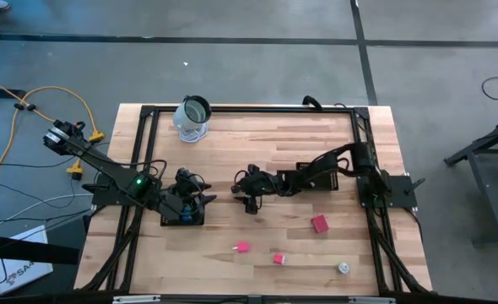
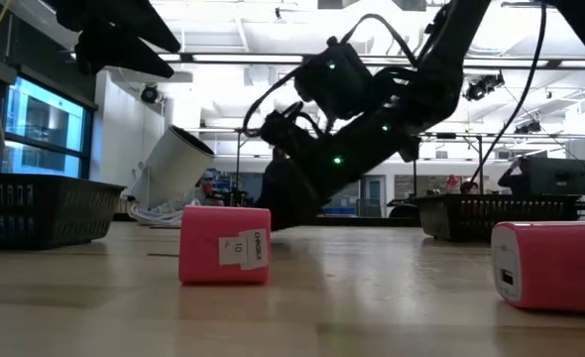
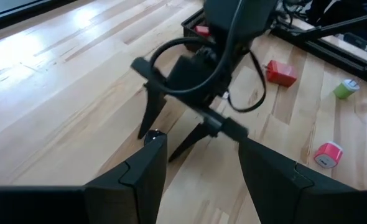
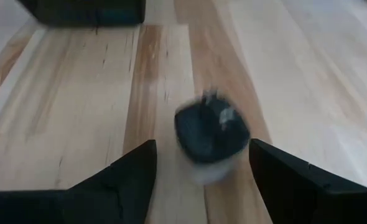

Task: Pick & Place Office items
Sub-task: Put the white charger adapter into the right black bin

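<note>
Right gripper [image 1: 251, 203] low over mid-table, fingers [image 4: 118, 177] spread apart, nothing between them held; a small dark round item [image 4: 211, 134] lies on the wood just ahead of the fingertips, blurred, so its long axis and facing cannot be told; the right arm reaches in from the right edge, stretched toward centre.

Left gripper [image 1: 200, 196] sits near, left of centre, jaws apart and empty, over the edge of a black tray [image 1: 181, 211] with something blue in it; its fingers [image 3: 143, 174] point at the right gripper.

Outward, on the near half of the table: a red block [image 1: 319, 224] to the right, set at a slant to the table edge; a pink block [image 1: 242, 247] nearer the front; a second small pink block [image 1: 278, 258] just right of that, lying with its long axis roughly along the front edge; a whitish round piece [image 1: 343, 268] toward the front right corner; all well apart.

A white lamp-like cylinder stands at the back edge; a second black tray [image 1: 321, 173] lies under the right arm.
</note>
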`<state>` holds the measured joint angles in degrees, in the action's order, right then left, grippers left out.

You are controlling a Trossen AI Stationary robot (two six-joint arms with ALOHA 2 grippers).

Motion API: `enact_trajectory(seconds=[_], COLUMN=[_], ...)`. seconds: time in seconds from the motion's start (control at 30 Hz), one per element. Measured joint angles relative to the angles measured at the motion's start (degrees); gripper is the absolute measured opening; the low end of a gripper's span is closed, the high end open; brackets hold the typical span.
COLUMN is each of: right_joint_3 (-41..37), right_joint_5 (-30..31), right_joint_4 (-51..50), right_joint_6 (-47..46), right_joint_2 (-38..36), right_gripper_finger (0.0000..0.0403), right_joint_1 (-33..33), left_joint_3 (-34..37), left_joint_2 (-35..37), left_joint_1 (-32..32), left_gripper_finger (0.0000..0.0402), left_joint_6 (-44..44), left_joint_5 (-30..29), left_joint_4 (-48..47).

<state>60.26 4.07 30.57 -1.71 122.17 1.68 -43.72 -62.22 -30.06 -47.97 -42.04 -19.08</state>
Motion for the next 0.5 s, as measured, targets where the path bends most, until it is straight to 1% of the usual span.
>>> enact_trajectory(seconds=[0.13, 0.5], right_joint_3=[1.4, 1.6], right_joint_5=[-0.2, 0.1], right_joint_4=[-0.1, -2.0], right_joint_6=[0.5, 1.4], right_joint_2=[0.1, 0.1], right_gripper_finger=[0.0243, 0.0243], right_joint_1=[-0.4, -0.3], left_joint_3=[0.0, 0.0], left_joint_2=[0.0, 0.0], left_joint_1=[0.0, 0.0], left_gripper_finger=[0.0194, 0.0194], left_joint_6=[0.0, 0.0], left_joint_5=[0.0, 0.0], left_joint_4=[0.4, 0.4])
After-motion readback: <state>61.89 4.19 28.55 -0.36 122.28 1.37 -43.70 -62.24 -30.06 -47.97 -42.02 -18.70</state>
